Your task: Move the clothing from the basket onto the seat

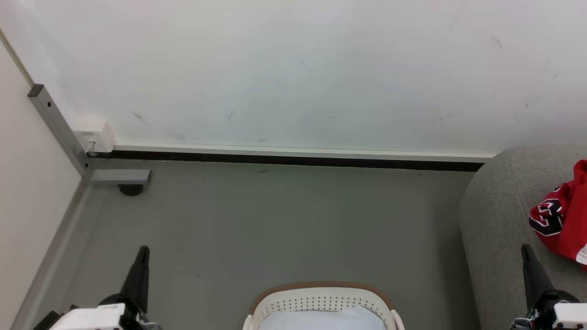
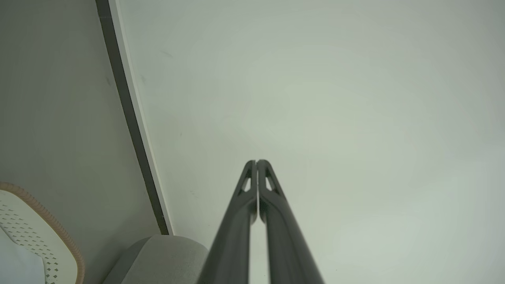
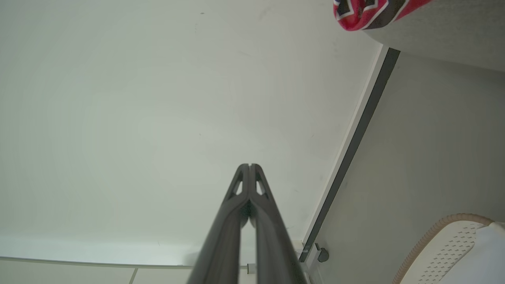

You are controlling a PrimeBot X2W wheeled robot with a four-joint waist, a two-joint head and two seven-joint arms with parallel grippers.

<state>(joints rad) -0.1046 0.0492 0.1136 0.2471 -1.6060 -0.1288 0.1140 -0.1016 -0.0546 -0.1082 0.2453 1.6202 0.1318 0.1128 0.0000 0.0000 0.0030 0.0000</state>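
Clothing (image 1: pixel 562 220) lies on seat (image 1: pixel 495 220) near right pincer (image 1: pixel 525 250), closed together like left pincer (image 1: pixel 144 251).

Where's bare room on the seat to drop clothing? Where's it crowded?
Free: grey seat between its rounded left edge and the red garment. Crowded: the seat's right side, where that garment lies. Open floor between basket and baseboard for passing.

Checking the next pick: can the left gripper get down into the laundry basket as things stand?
Probably yes: just floor lies between the left gripper and the laundry basket, whose top is open. It is shut and aimed at the wall, though.
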